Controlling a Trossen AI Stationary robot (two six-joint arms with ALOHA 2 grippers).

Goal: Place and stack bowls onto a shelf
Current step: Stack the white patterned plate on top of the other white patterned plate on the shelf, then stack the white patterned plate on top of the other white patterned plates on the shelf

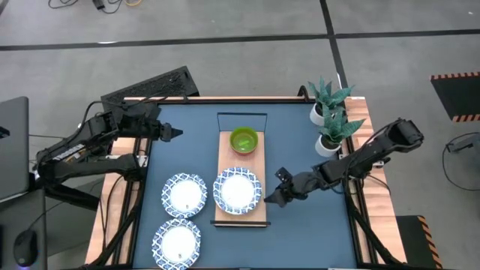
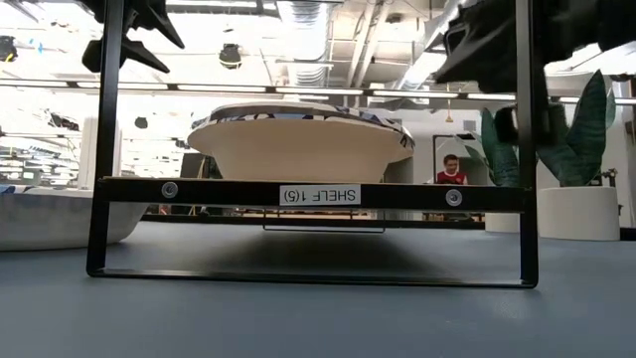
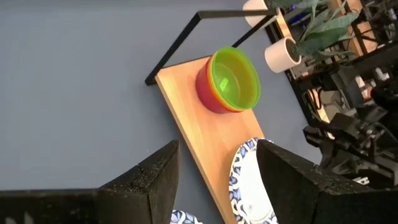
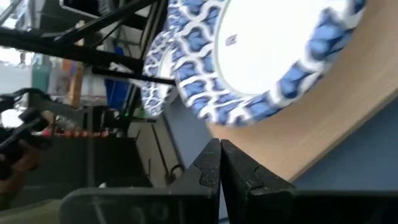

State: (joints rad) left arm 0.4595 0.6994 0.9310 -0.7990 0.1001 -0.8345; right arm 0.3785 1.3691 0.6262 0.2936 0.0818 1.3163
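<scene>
Dark blue table seen from above, with a light wooden shelf lying lengthwise at its middle inside a thin black frame; at the shelf's far end sits a nested stack of small bowls, green on top, with orange-yellow and red rims showing beneath it in the left wrist view; at the shelf's near end rests a white dish with a blue patterned rim, its edge slightly overhanging the board; two more patterned dishes lie on the tabletop to the left of the shelf, one just beside the board and one nearer the front edge; the right gripper hovers just beside the shelf's near right edge, close to the dish there, its fingers pressed together and holding nothing; the left gripper waits above the table's far left part, well apart from the shelf, its fingers spread and empty; two potted plants in white pots stand at the far right corner; in the low view a label on the frame reads SHELF, and a person shows in the room far behind.
</scene>
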